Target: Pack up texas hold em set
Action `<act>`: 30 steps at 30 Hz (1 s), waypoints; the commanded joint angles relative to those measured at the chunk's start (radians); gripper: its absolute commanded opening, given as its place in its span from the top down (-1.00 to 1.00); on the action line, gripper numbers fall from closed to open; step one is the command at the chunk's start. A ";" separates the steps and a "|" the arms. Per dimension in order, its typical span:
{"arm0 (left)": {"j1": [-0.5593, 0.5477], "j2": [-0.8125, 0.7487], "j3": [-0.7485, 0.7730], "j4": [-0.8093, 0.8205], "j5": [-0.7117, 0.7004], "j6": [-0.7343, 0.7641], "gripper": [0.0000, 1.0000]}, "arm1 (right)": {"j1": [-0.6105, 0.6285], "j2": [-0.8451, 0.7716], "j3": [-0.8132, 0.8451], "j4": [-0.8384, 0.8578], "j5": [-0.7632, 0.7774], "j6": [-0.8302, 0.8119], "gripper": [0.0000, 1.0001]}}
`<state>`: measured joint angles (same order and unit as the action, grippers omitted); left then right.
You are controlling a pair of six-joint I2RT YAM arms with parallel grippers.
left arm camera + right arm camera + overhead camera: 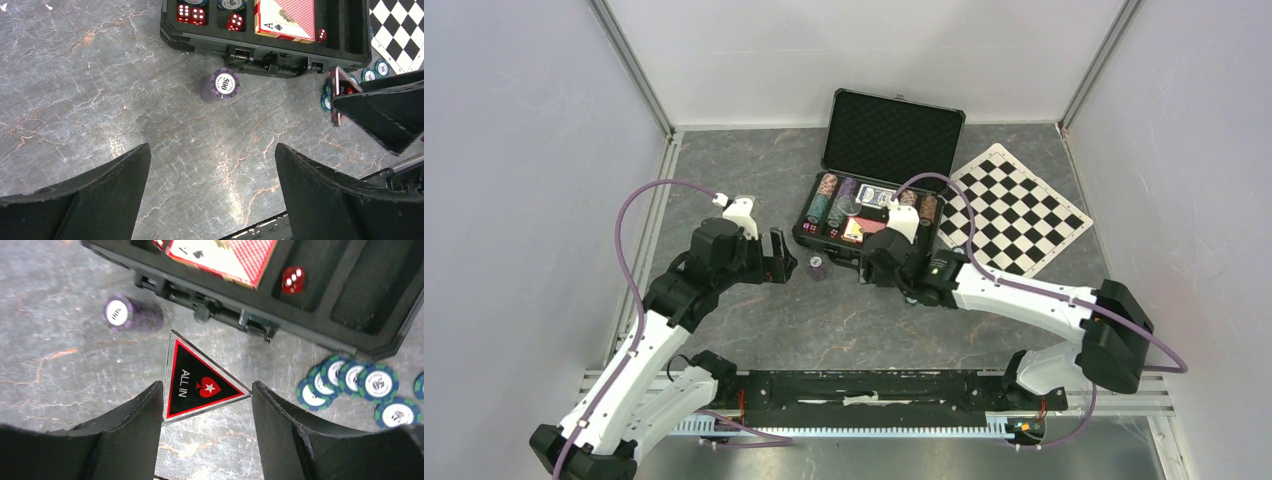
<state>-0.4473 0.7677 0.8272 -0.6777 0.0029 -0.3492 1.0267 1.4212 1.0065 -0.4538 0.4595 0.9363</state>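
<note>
Just in front of the open case point(892, 130), the right tool point(207, 392) is clamped on the triangular "ALL IN" marker point(200, 382), gripped by its corners, presumably to carry it over the latches into a foam slot. The left tool point(212, 149) hovers with its fingers wide apart (nothing between them). The purple chip stack point(223, 85) sits ahead of it on the desk point(100, 100), near the case front, and loose teal chips point(350, 385) lie right of the marker.
</note>
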 commanded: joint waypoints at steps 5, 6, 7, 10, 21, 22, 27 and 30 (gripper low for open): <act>-0.003 0.007 0.000 0.034 -0.037 0.042 -0.99 | -0.087 -0.072 0.069 0.183 0.037 -0.254 -0.02; -0.002 0.009 0.001 0.033 -0.040 0.042 -0.99 | -0.111 -0.065 0.075 0.194 0.022 -0.270 -0.02; -0.003 0.011 0.001 0.035 -0.043 0.042 -0.99 | -0.139 -0.055 0.082 0.205 0.000 -0.288 -0.02; -0.002 0.015 0.001 0.034 -0.051 0.042 -0.99 | -0.203 -0.012 0.119 0.229 -0.025 -0.333 0.00; -0.001 0.028 0.004 0.029 -0.074 0.046 -0.99 | -0.292 0.248 0.317 0.209 -0.041 -0.370 -0.04; -0.001 0.028 0.004 0.029 -0.074 0.046 -0.99 | -0.296 0.266 0.321 0.220 -0.025 -0.368 -0.04; -0.002 0.036 0.005 0.029 -0.069 0.046 -0.99 | -0.322 0.377 0.410 0.215 -0.034 -0.376 -0.07; -0.002 0.035 0.004 0.027 -0.066 0.047 -0.99 | -0.330 0.424 0.423 0.197 -0.022 -0.362 -0.12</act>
<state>-0.4473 0.8040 0.8268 -0.6781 -0.0521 -0.3485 0.7109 1.8046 1.3693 -0.2638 0.4114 0.5743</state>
